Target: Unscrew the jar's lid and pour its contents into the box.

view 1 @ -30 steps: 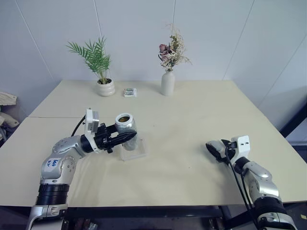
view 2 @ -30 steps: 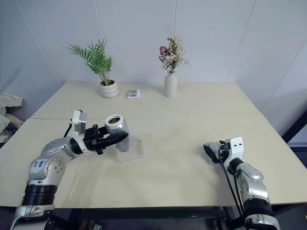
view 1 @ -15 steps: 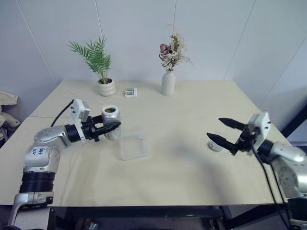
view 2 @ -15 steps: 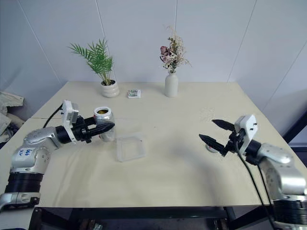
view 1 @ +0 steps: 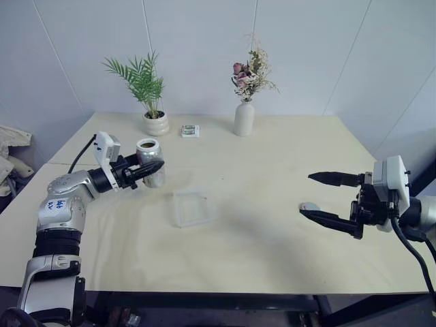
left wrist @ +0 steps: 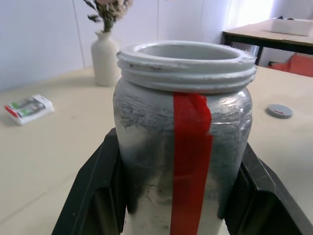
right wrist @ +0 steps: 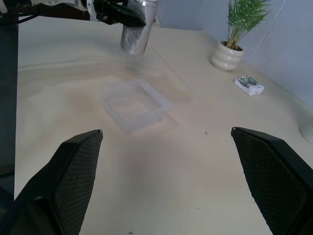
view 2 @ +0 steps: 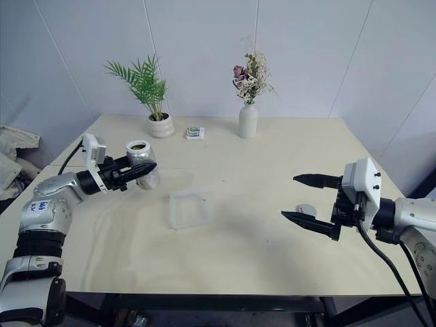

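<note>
Head view: the small silvery cylindrical jar (view 1: 150, 161) stands upright, mouth up, clamped in the left gripper (view 1: 151, 167) — earlier over the shallow transparent square box (view 1: 193, 208), now left of it. The right gripper (view 1: 321, 197), fingers apart, has lifted off the round grey lid (view 1: 309, 206).

Left wrist view: fingers (left wrist: 93, 196) flank the jar.

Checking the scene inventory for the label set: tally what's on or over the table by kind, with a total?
Jar, open, held in the left gripper: 1
Lid, on the table: 1
Clear box: 1
Potted plant: 1
Vase of dried flowers: 1
Small patterned pack: 1
Total: 6
</note>
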You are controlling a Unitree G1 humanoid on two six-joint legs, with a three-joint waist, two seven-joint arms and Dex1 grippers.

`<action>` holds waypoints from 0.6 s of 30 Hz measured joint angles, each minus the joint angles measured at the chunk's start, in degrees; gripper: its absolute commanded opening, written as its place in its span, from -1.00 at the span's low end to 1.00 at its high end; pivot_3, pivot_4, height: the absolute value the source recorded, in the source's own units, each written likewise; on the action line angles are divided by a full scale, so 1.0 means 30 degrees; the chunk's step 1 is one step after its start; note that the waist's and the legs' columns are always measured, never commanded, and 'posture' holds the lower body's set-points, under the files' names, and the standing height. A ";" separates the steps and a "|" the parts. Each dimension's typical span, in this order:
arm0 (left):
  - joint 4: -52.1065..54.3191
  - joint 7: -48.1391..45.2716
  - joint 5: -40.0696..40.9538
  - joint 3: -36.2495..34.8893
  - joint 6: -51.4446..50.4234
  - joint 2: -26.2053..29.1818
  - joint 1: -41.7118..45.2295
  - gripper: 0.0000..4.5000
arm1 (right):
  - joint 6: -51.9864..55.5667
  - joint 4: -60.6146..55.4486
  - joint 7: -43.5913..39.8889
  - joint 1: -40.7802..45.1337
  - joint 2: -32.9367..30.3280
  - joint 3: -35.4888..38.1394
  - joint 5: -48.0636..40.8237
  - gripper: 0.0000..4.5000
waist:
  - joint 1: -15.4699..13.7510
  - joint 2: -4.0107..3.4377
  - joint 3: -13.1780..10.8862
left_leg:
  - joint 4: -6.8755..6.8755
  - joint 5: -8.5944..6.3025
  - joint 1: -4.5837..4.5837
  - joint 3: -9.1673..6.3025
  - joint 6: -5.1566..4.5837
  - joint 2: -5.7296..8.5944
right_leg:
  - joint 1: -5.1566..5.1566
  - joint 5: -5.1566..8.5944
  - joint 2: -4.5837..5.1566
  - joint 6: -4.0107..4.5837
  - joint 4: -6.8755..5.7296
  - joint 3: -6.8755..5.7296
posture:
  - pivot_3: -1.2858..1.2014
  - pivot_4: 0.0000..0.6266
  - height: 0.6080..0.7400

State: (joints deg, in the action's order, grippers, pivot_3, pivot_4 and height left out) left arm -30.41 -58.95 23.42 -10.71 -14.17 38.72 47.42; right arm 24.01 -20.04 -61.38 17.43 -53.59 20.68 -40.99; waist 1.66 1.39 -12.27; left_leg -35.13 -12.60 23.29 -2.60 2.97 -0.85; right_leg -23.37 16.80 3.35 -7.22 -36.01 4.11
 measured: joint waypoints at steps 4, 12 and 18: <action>-0.1027 -0.0446 -0.2307 0.1750 0.3084 -0.0001 0.0207 -0.11 | -0.0001 -0.0152 0.0054 0.0703 0.0293 -0.0738 -0.0189 0.98 | -0.0027 0.0001 0.0000 | 0.0005 0.0001 0.0000 -0.0001 0.0001 -0.0001 | 0.0000 0.0000 -0.0001 0.0002 0.0006 -0.0001 | 0.03 -0.52 1.00; -0.2972 0.1572 -0.5193 0.2814 0.6581 -0.0135 0.1660 -0.11 | 0.0018 -0.0233 0.0496 0.0748 0.0869 -0.1438 -0.0207 0.98 | -0.0042 0.0009 -0.0004 | 0.0004 -0.0003 0.0022 0.0002 -0.0005 0.0003 | -0.0014 -0.0004 0.0004 -0.0007 0.0010 0.0004 | 0.03 -0.52 1.00; -0.2959 0.1834 -0.5685 0.3076 0.7617 -0.0855 0.2051 -0.11 | 0.0016 -0.0228 0.1002 0.0836 0.1399 -0.1519 -0.0220 0.98 | -0.0013 0.0009 -0.0005 | -0.0004 -0.0003 0.0019 0.0003 -0.0004 0.0002 | -0.0014 -0.0005 -0.0001 -0.0010 -0.0008 0.0005 | 0.03 -0.52 1.00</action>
State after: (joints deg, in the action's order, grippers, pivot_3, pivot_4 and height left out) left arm -39.28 -53.44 6.37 -1.48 8.68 36.16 53.58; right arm 24.06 -20.72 -58.37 19.94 -49.40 16.12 -41.65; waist 1.62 1.42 -12.28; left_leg -35.14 -12.61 23.35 -2.59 2.95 -0.85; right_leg -23.41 16.78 3.35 -7.25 -36.04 4.12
